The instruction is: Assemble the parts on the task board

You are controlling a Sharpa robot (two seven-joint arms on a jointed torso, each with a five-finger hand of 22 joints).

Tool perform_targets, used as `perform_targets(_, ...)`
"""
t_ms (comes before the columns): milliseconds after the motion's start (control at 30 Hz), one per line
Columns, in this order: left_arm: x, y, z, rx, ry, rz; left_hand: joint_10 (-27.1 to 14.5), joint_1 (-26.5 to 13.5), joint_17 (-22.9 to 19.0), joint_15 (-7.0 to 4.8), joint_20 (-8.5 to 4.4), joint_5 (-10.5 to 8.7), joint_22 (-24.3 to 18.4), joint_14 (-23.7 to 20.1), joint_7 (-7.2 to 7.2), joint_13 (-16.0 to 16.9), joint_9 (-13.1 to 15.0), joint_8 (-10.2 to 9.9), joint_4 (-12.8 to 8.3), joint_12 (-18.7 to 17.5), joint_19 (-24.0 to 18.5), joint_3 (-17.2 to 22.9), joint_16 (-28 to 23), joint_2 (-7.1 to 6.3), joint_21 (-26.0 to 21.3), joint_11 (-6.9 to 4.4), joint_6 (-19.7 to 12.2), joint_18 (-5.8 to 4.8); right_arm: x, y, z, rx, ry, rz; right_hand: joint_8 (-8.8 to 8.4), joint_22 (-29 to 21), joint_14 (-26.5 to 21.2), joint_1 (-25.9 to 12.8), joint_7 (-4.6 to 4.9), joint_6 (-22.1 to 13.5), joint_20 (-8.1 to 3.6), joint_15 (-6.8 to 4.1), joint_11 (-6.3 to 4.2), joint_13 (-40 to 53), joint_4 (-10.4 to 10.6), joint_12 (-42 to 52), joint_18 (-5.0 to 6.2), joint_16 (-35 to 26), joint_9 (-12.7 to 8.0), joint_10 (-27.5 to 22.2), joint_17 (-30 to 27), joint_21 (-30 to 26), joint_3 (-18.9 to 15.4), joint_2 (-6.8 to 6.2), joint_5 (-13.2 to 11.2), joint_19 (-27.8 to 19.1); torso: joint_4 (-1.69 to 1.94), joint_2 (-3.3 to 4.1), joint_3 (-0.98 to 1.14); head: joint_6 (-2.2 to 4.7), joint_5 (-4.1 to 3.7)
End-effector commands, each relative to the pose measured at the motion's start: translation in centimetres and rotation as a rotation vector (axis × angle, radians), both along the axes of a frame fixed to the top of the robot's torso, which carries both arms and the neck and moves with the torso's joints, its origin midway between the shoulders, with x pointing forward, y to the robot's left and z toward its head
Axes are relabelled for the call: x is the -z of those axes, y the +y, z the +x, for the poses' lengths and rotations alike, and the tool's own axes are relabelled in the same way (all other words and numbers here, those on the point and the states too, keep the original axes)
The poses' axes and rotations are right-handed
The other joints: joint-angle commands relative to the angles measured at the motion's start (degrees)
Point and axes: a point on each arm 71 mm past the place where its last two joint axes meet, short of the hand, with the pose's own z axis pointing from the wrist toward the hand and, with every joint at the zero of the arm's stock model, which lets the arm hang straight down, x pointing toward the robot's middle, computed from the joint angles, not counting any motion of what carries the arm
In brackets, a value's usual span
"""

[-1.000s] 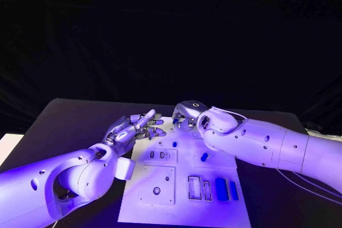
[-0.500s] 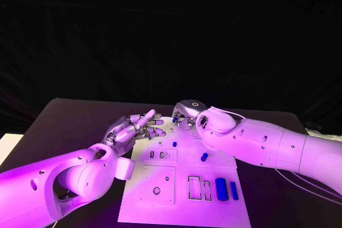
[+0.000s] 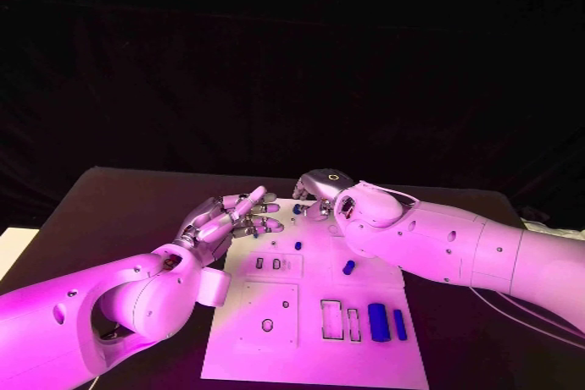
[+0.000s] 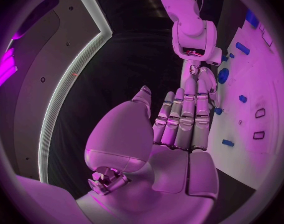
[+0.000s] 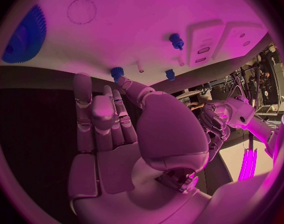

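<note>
Progress looks early, judging by loose parts all over the task board (image 3: 311,339). 2 long blue bars (image 3: 377,322) lie beside the empty rectangular slots (image 3: 333,320) at the near end, a short blue piece (image 3: 349,267) sits mid-board, and a small blue peg (image 3: 297,246) lies just beside my left fingers. A blue gear (image 5: 24,35) rests flat at the far edge.

My left hand (image 3: 232,218) hovers over the board's far-left corner, fingers straight and together, holding nothing I can see. My right hand (image 3: 319,197) is at the far end near a small blue part (image 5: 117,73); fingers extended, I can't tell if anything is pinched.

Nearly all seating is left, I'd say.
</note>
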Motion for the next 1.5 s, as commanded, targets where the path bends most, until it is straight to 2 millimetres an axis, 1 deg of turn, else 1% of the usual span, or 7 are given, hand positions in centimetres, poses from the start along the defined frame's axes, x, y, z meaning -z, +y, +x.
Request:
perform_targets(33, -0.1, -0.2, 0.0, 0.013, -0.008, -0.005, -0.26, 0.02, 0.09, 0.04, 0.16, 0.07, -0.09, -0.27, 0.66, -0.09, -0.05, -0.36, 0.10, -0.38, -0.34, -0.31, 0.27, 0.40, -0.24, 0.25, -0.30, 0.12, 0.0, 0.2, -0.2, -0.011, 0.005, -0.004, 0.24, 0.07, -0.10, 0.18, -0.15, 0.14, 0.04, 0.34, -0.17, 0.07, 0.43, 0.23, 0.32, -0.07, 0.09, 0.05, 0.05, -0.07, -0.03, -0.28, -0.07, -0.19, 0.03, 0.03, 0.02, -0.09, 0.01)
perform_targets(567, -0.1, 0.3, 0.1, 0.003, -0.008, 0.000, -0.27, 0.11, 0.34, 0.04, 0.18, 0.06, -0.11, -0.29, 0.66, -0.08, -0.03, -0.44, 0.02, -0.47, -0.29, -0.35, 0.47, 0.48, -0.22, 0.26, -0.32, 0.15, -1.2, -4.3, -1.7, 0.031, 0.009, 0.125, 0.19, 2.39, 0.40, -0.15, 0.15, 0.28, 0.00, 0.17, -0.36, 0.35, 1.03, 1.16, -0.06, 1.15, 0.16, 2.36, 1.31, 1.36, -0.72, -1.28, 0.86, 1.29, -0.52, -0.09, 0.19, 0.58, 0.05)
perform_targets(867, 0.1, 1.1, 0.5, -0.021, -0.005, 0.006, -0.27, 0.13, 0.38, 0.04, 0.19, 0.06, -0.12, -0.30, 0.66, -0.07, -0.03, -0.46, 0.00, -0.48, -0.28, -0.36, 0.50, 0.49, -0.22, 0.26, -0.32, 0.15, -1.2, -11.3, -2.2, 0.177, 0.200, 0.232, 0.36, 10.13, 2.26, -3.60, -0.77, -2.02, -1.66, -1.85, -3.03, 5.57, 4.54, 9.13, -1.34, 8.51, 0.03, 16.63, 9.16, 6.20, -6.99, -4.43, 8.85, 5.82, -1.57, -0.36, 0.72, 1.25, 0.27)
perform_targets(1033, 0.2, 1.1, 0.6, -0.021, -0.002, 0.006, -0.27, 0.13, 0.38, 0.04, 0.19, 0.06, -0.12, -0.30, 0.66, -0.07, -0.03, -0.46, 0.00, -0.48, -0.28, -0.36, 0.50, 0.49, -0.22, 0.26, -0.32, 0.15, -0.8, -13.2, -2.2, 0.223, 0.268, 0.229, 0.93, 16.16, 3.26, -2.59, -1.56, -2.78, -2.62, -2.64, -3.89, 24.07, 5.88, 26.91, -2.36, 14.79, 0.37, 17.66, 16.29, 9.89, -13.62, -4.60, 10.63, 8.71, -1.72, -0.42, 0.94, 1.41, 0.19)
perform_targets(1133, 0.2, 1.1, 0.6, -0.021, -0.001, 0.006, -0.27, 0.13, 0.38, 0.04, 0.19, 0.06, -0.12, -0.30, 0.66, -0.07, -0.03, -0.46, 0.00, -0.48, -0.28, -0.36, 0.50, 0.49, -0.22, 0.26, -0.32, 0.15, -0.5, -13.7, -2.1, 0.241, 0.301, 0.212, 1.50, 21.22, 4.05, -0.58, -2.50, -4.01, -2.00, -1.84, -3.06, 53.34, 7.41, 54.79, -3.36, 20.84, 0.66, 15.27, 23.46, 13.28, -18.19, -2.73, 11.07, 10.67, -1.88, -0.46, 1.09, 1.37, 0.15)
perform_targets(1167, 0.2, 1.1, 0.6, -0.020, -0.001, 0.006, -0.27, 0.13, 0.38, 0.04, 0.19, 0.06, -0.12, -0.30, 0.66, -0.07, -0.03, -0.46, 0.00, -0.48, -0.28, -0.36, 0.50, 0.49, -0.22, 0.26, -0.32, 0.15, -0.3, -13.8, -2.0, 0.248, 0.310, 0.206, 1.60, 22.86, 4.21, -1.01, -1.33, -4.09, -2.12, -1.85, -3.24, 56.71, 8.00, 57.89, -3.43, 21.87, 0.70, 15.83, 24.90, 14.11, -18.73, -2.43, 10.80, 11.26, -1.94, -0.46, 1.15, 1.35, 0.11)
perform_targets(1500, 0.2, 1.1, 0.7, -0.018, 0.001, 0.005, -0.27, 0.13, 0.38, 0.04, 0.19, 0.06, -0.12, -0.30, 0.66, -0.07, -0.03, -0.46, 0.00, -0.48, -0.28, -0.36, 0.50, 0.49, -0.22, 0.26, -0.32, 0.15, 0.3, -13.5, -1.4, 0.276, 0.299, 0.175, 2.07, 28.11, 4.70, 0.11, -0.71, -5.05, -1.59, -1.50, -2.88, 64.52, 8.89, 64.85, -4.24, 24.36, 0.85, 17.39, 28.18, 17.16, -20.36, -1.46, 11.69, 13.08, -1.83, -0.44, 1.16, 1.19, 0.12)
